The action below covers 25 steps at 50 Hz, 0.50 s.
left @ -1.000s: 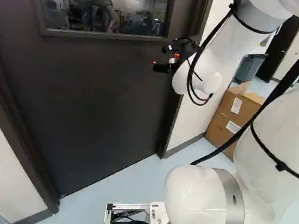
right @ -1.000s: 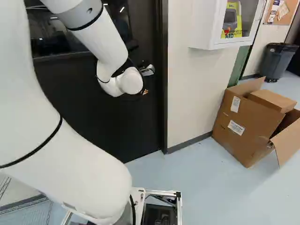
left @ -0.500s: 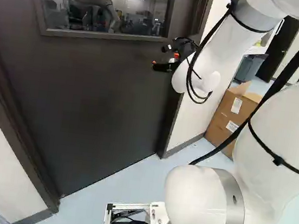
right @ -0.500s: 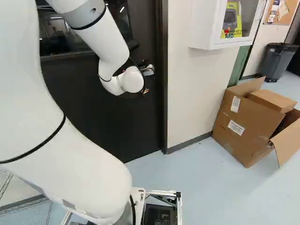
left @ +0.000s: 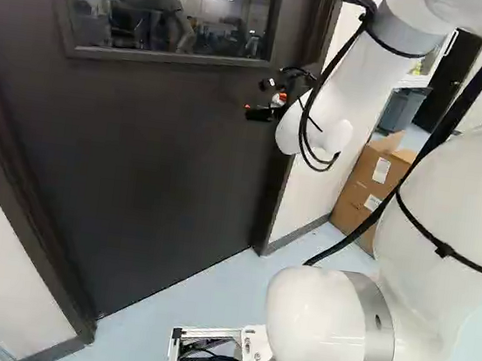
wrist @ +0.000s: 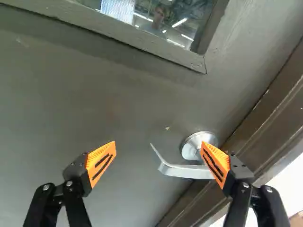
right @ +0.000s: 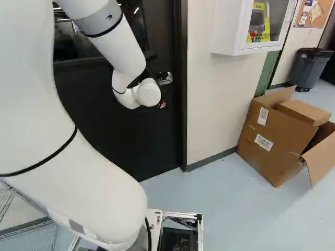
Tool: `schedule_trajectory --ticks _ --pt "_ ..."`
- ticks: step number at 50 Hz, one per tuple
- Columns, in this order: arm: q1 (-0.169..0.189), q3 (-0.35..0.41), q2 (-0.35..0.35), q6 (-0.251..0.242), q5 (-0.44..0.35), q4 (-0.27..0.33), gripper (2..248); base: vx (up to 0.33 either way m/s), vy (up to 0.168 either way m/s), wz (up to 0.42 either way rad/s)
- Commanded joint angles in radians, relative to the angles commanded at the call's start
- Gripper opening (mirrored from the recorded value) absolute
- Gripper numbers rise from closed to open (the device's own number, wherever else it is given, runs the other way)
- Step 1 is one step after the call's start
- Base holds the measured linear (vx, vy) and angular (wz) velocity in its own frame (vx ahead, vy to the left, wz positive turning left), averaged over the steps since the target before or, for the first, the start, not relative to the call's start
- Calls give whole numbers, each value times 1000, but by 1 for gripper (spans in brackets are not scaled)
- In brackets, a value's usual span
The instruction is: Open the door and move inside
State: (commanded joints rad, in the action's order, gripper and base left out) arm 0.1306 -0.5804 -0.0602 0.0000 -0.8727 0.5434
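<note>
The dark door [left: 147, 160] stands closed in its frame, with a window in its upper part. My gripper [left: 265, 110] is at the door's handle side in the left base view. In the wrist view the gripper [wrist: 158, 161] is open, its orange-padded fingers wide apart. The silver lever handle [wrist: 183, 171] lies ahead, its free tip in the gap. One finger covers part of its lever and rosette; contact cannot be told. Something silver, apparently the handle [right: 166, 78], shows beside my wrist in the right base view.
Right of the door frame [right: 183, 104] is a pale wall with a white AED cabinet [right: 238, 31]. Open cardboard boxes [right: 277, 138] stand on the floor beside it, with a grey bin [right: 310, 68] farther back. A wire rack [right: 31, 238] is at the lower left.
My arm has shifted slightly against its lowest joint: its large links lean a little differently, and the wrist has moved only slightly by the door. The base and the door have not moved.
</note>
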Motion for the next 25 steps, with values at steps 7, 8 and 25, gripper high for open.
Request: schedule_trajectory --ticks 7,8,25 --pt "-6 -2 19 0 0 0 247 0 0 0" --pt "-7 -3 23 0 0 0 247 0 0 0" --pt "-20 -15 75 0 0 0 247 0 0 0"
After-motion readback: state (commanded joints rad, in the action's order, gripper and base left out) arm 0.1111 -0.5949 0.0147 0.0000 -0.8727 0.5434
